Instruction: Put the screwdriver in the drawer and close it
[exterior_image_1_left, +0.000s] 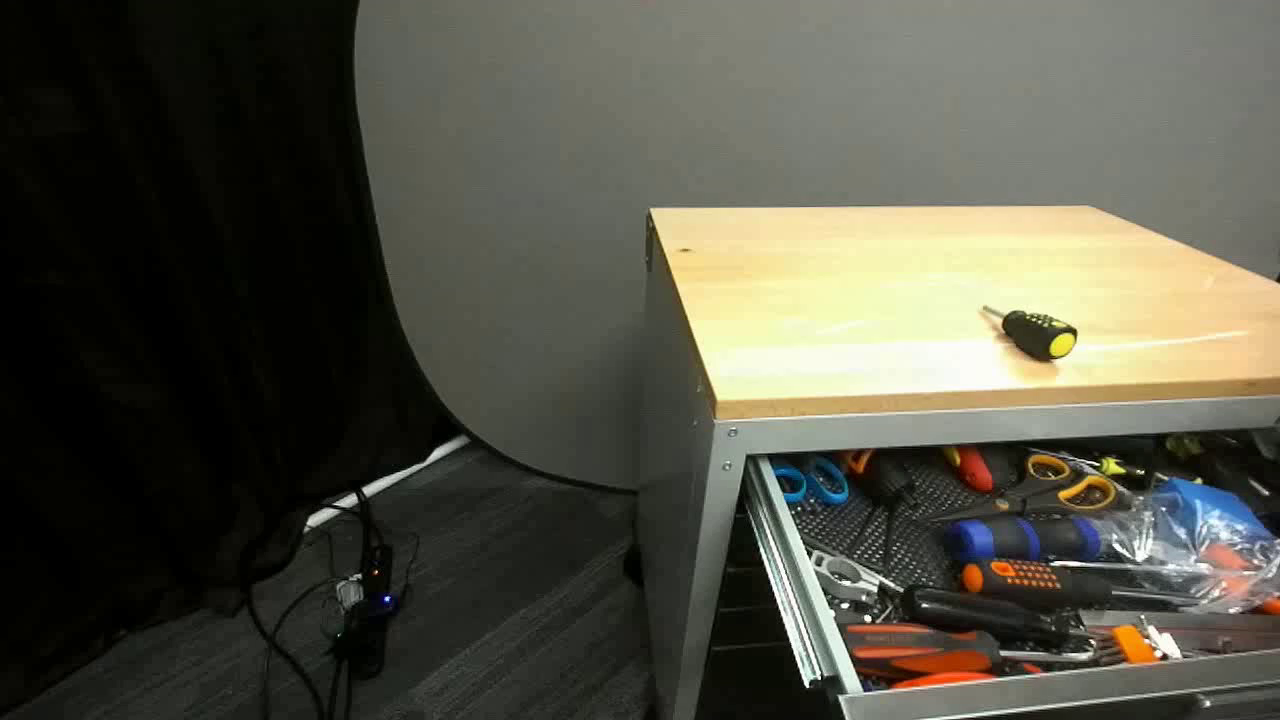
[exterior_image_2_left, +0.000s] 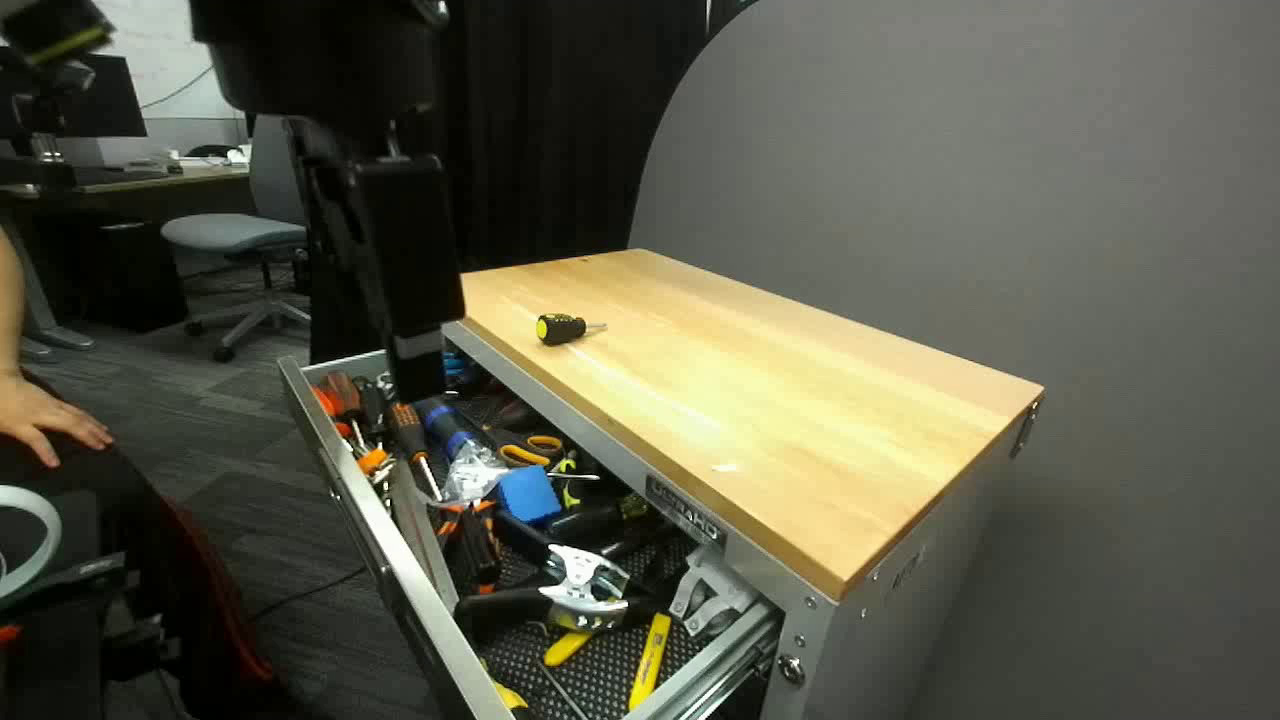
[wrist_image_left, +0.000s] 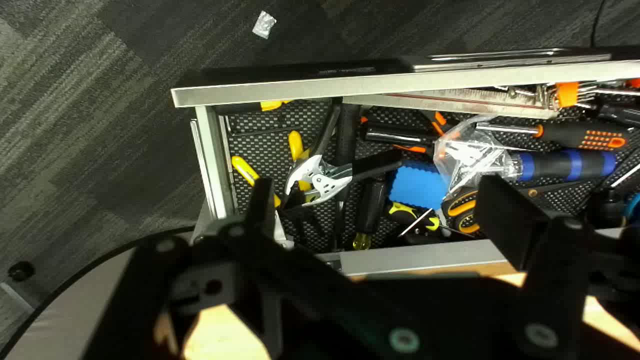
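Observation:
The screwdriver (exterior_image_1_left: 1040, 334) is stubby, with a black and yellow handle. It lies on the wooden tabletop near the edge above the drawer, and it also shows in an exterior view (exterior_image_2_left: 562, 329). It is out of the wrist view. The drawer (exterior_image_1_left: 800, 590) is pulled out and full of tools; its front rim shows in an exterior view (exterior_image_2_left: 400, 560) and in the wrist view (wrist_image_left: 300, 90). My gripper (wrist_image_left: 377, 187) is open, its fingers wide apart with nothing between them. In an exterior view the gripper (exterior_image_2_left: 418, 375) points down over the drawer, apart from the screwdriver.
The wooden tabletop (exterior_image_2_left: 760, 400) tops the cabinet. In the drawer lie a large spring clamp (wrist_image_left: 320, 180), a blue block (wrist_image_left: 419, 186), scissors, a plastic bag and several handled tools. A person's hand (exterior_image_2_left: 50, 418) is at the left. Cables (exterior_image_1_left: 365, 600) lie on the floor.

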